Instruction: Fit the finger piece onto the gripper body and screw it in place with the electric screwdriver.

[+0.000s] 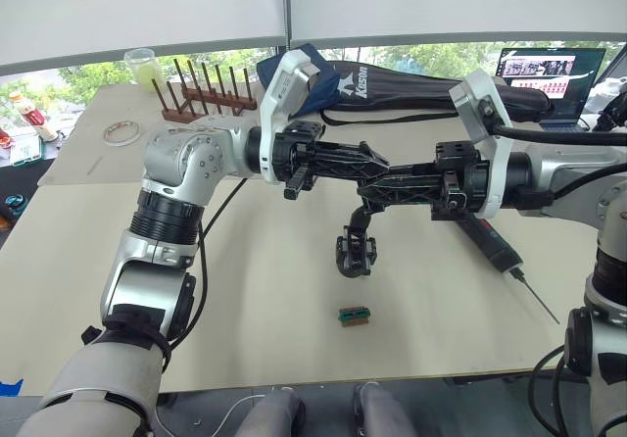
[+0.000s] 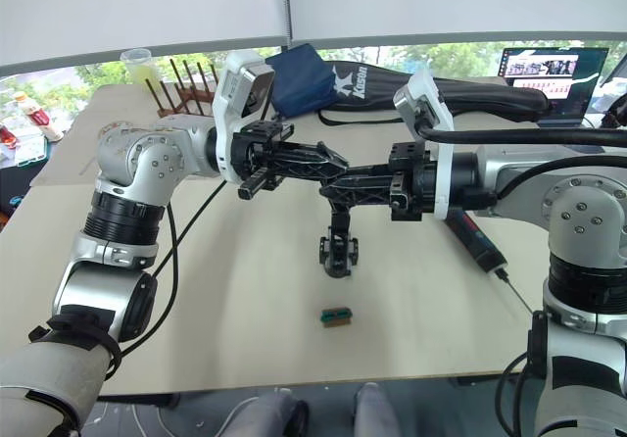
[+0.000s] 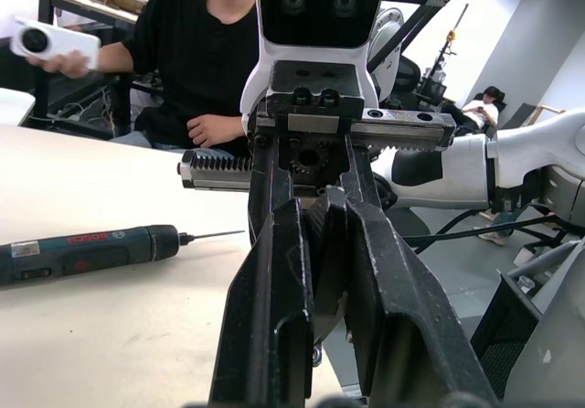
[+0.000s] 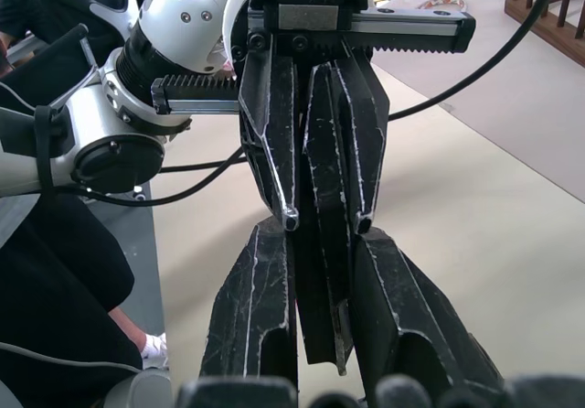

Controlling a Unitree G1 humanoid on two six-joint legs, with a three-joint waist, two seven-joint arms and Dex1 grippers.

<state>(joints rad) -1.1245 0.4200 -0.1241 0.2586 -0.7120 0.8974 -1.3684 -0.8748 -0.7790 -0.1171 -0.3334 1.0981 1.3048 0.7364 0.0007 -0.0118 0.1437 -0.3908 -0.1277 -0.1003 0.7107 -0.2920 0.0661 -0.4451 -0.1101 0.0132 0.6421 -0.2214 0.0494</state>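
Note:
My left gripper (image 1: 382, 169) and right gripper (image 1: 362, 196) meet tip to tip above the middle of the table. Both are shut on the finger piece (image 4: 322, 243), a black tapered piece clamped between the two pairs of fingers. The gripper body (image 1: 355, 251) stands on the table just under them, its own black finger pointing up. The electric screwdriver (image 1: 495, 246) lies on the table to the right, below my right forearm, with its thin bit toward the front edge. It also shows in the left wrist view as the electric screwdriver (image 3: 82, 252).
A tiny green block (image 1: 354, 315) lies in front of the gripper body. At the back are a wooden rack (image 1: 206, 89), a tape roll (image 1: 120, 133), a cup (image 1: 144, 65), a dark blue bag (image 1: 343, 79) and a laptop (image 1: 549, 72). A seated person (image 3: 183, 42) is beyond the table.

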